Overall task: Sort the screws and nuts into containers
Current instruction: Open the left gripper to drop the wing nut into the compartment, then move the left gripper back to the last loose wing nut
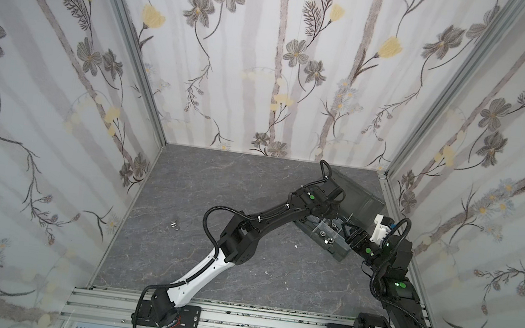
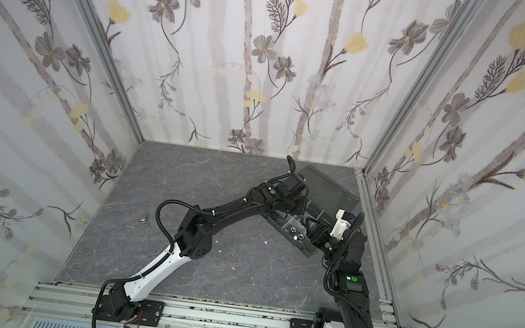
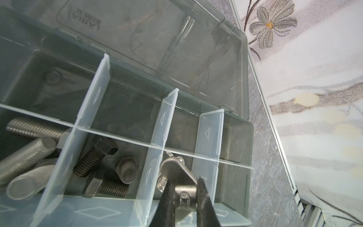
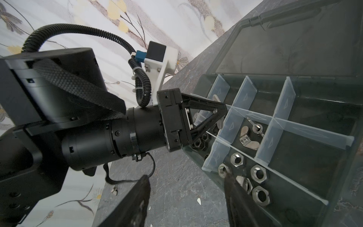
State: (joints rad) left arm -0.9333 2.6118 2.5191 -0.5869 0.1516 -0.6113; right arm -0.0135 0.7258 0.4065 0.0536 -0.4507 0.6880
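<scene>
The containers are compartments of a dark grey organizer box (image 1: 340, 256) with its smoky lid (image 1: 362, 195) laid open. My left gripper (image 3: 184, 189) is shut on a silver wing nut (image 3: 177, 173) and hangs over a compartment near the box's end. Silver screws (image 3: 29, 157) and black screws (image 3: 94, 159) lie in neighbouring compartments. Silver hex nuts (image 4: 259, 174) fill one compartment, two wing nuts (image 4: 248, 138) another, and black nuts (image 4: 198, 142) a third. My right gripper (image 4: 186, 196) stands open at the box's near wall, one finger over the silver nuts and nothing between its fingers.
One loose silver wing nut (image 1: 174, 225) lies on the grey marble-patterned table far left of the box. Tiny white specks (image 4: 198, 201) dot the table. The box sits close to the right wall (image 1: 388, 188). Both arms crowd over the box.
</scene>
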